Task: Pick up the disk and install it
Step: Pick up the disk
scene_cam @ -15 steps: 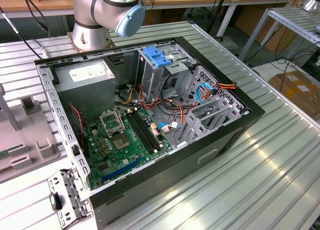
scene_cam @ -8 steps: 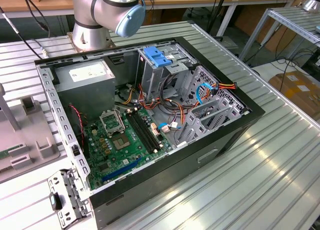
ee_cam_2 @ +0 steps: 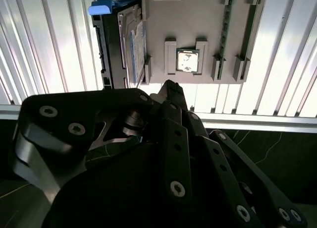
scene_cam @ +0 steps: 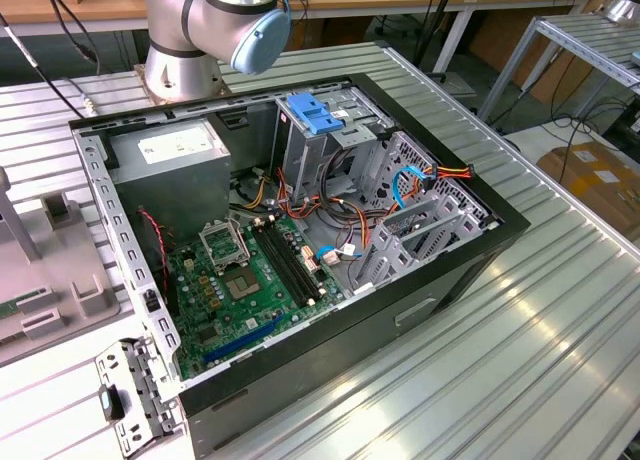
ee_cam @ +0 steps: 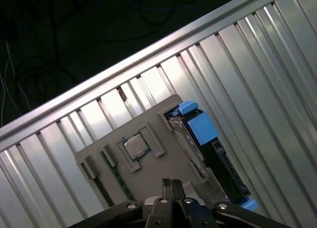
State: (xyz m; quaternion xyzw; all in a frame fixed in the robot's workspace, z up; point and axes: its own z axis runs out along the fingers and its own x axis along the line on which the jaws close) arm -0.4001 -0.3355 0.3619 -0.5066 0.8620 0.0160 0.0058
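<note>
The disk (ee_cam: pixel 210 153) (ee_cam_2: pixel 130 44) stands on edge in a slot of the grey holder tray (ee_cam: pixel 163 158) (ee_cam_2: pixel 198 20). It has a blue side rail at each end, and its labelled silver face is turned toward the tray's middle. From my station I see it in both wrist views, ahead of the gripper (ee_cam: pixel 172 182) (ee_cam_2: pixel 171 86) and off to one side of the fingertips, well apart from them and untouched.

The gripper hovers above the near edge of the tray. Its two black fingertips are pressed together with nothing between them, so I read it as clenched and empty.

Directly beyond the fingertips, a square processor chip (ee_cam: pixel 136 146) (ee_cam_2: pixel 187 60) lies flat in a raised pocket of the tray. On the far side of the chip from the disk, a thin green memory strip (ee_cam: pixel 111 176) (ee_cam_2: pixel 228 20) sits edge-up in a narrow groove.

The tray rests on the ribbed aluminium table (ee_cam: pixel 257 64) (ee_cam_2: pixel 49 39) (scene_cam: pixel 500 360), whose edge rail runs beneath the gripper's linkage.

In the exterior view, the arm (scene_cam: pixel 215 20) rises behind the open computer case (scene_cam: pixel 440 300). The case lies on its side on the same table. Inside it I see:
- the green motherboard (scene_cam: pixel 240 280);
- the grey power supply (scene_cam: pixel 170 170) with its white sticker;
- the metal drive cage (scene_cam: pixel 315 115) with a blue plastic cap.
</note>
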